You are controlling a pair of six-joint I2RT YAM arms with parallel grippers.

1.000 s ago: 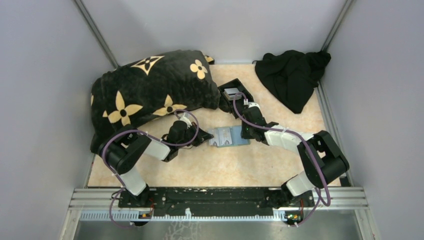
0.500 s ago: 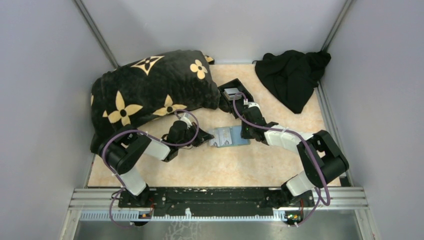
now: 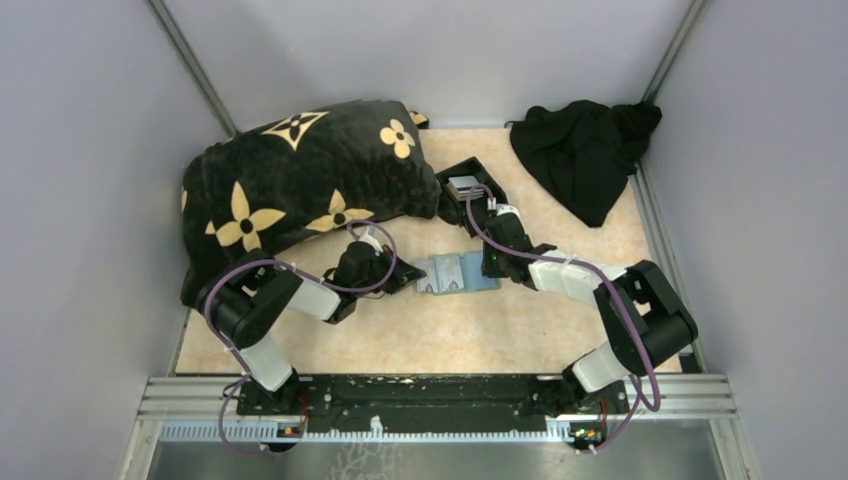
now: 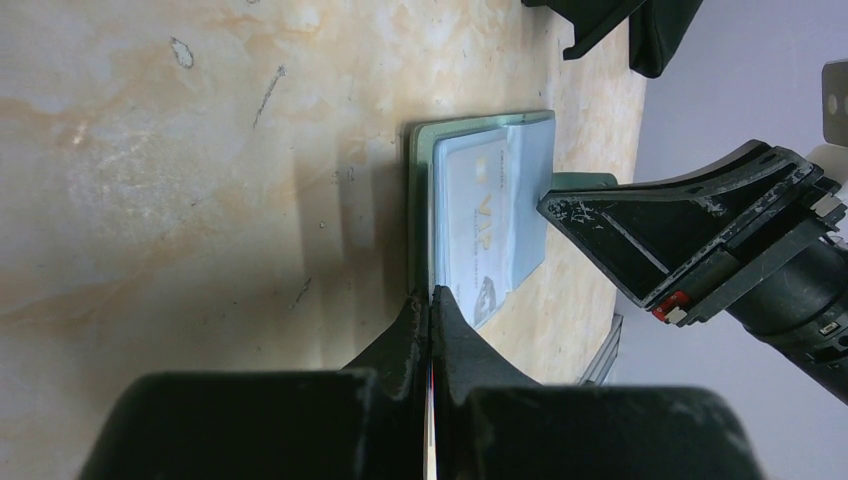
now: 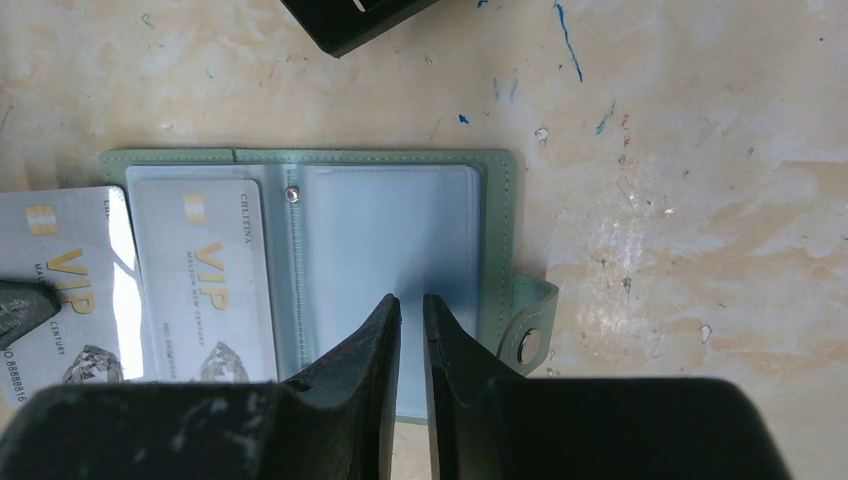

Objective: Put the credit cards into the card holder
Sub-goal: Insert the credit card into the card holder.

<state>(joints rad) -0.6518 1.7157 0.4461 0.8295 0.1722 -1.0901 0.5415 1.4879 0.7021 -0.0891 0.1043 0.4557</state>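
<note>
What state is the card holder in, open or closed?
Open. The card holder lies spread flat: both clear inner pockets show, a card sits in one, and the snap tab sticks out at the side.

Table (image 3: 450,330) with card holder (image 3: 455,272), pillow (image 3: 300,180), cloth (image 3: 585,155)

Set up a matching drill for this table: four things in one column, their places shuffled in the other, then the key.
Things:
1. card holder
2. black box
3. black cloth
4. flowered cushion

Places:
A. far right corner
B. far left side
C. centre, lying open
D. just beyond the holder, with credit cards inside

Pairs: 1-C, 2-D, 3-A, 4-B
</note>
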